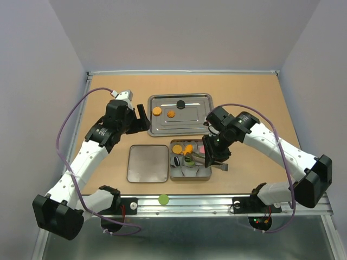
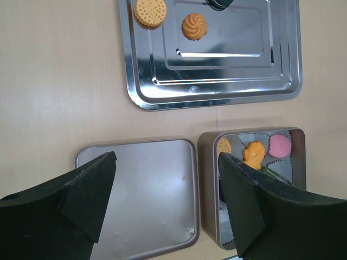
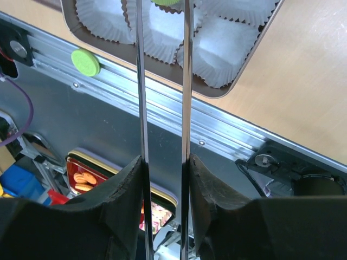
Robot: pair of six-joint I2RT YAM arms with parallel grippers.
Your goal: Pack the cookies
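Note:
Two orange cookies (image 1: 156, 111) (image 1: 170, 114) and a black cookie (image 1: 180, 104) lie on the steel tray (image 1: 200, 125). The open tin (image 1: 191, 178) holds orange, pink, black and green cookies in white paper cups. My right gripper (image 1: 212, 154) is shut on metal tongs (image 3: 139, 81). The tong tips pinch a green cookie (image 3: 165, 2) above the tin's cups (image 3: 222, 46). My left gripper (image 2: 167, 158) is open and empty above the table, at the steel tray's left edge. The pink cookie (image 2: 280, 145) and an orange cookie (image 2: 253, 153) show in the left wrist view.
A loose green cookie (image 1: 163, 199) lies on the aluminium rail at the table's near edge; it also shows in the right wrist view (image 3: 85, 62). The tin lid (image 1: 147, 163) lies flat left of the tin. White walls enclose the table.

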